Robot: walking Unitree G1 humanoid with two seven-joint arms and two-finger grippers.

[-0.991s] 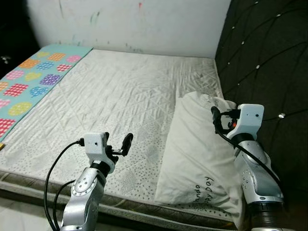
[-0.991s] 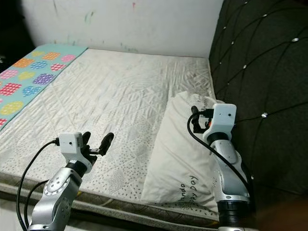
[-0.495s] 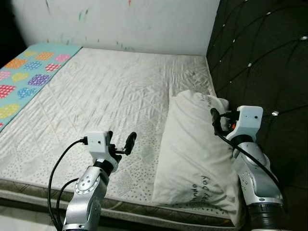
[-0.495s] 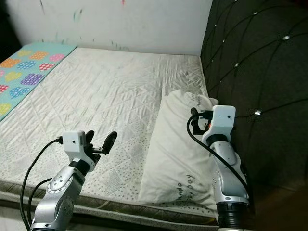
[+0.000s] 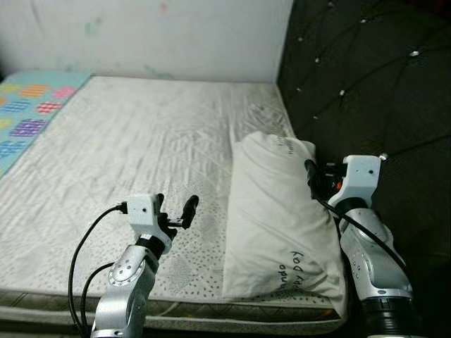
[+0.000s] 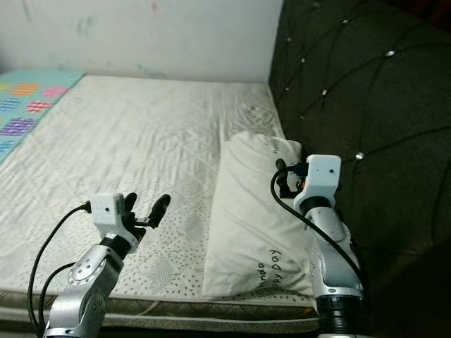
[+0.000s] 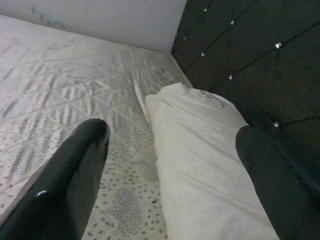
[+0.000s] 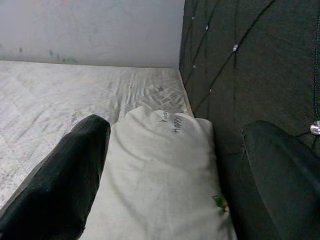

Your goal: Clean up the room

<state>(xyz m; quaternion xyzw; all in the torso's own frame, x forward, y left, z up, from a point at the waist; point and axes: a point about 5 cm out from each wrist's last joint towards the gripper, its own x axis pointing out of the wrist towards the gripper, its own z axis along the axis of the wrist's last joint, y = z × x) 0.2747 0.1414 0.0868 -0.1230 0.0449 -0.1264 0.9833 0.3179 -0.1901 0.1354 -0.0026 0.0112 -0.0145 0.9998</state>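
Note:
A white pillow with printed lettering lies lengthwise on the bed's right side, against the black headboard. My left gripper hovers open over the mattress, a short way left of the pillow, with nothing between its fingers. My right gripper is raised over the pillow's right edge, close to the headboard. It is open too, and the pillow lies beyond its spread fingers.
The white quilted mattress has its front edge just below my arms. A turquoise sheet with coloured patches covers the far left. A marked white wall stands behind the bed, and the tufted headboard closes off the right.
The whole picture has shifted left, so the camera has turned right toward the headboard. Both arms hold the same pose, and the pillow lies where it was.

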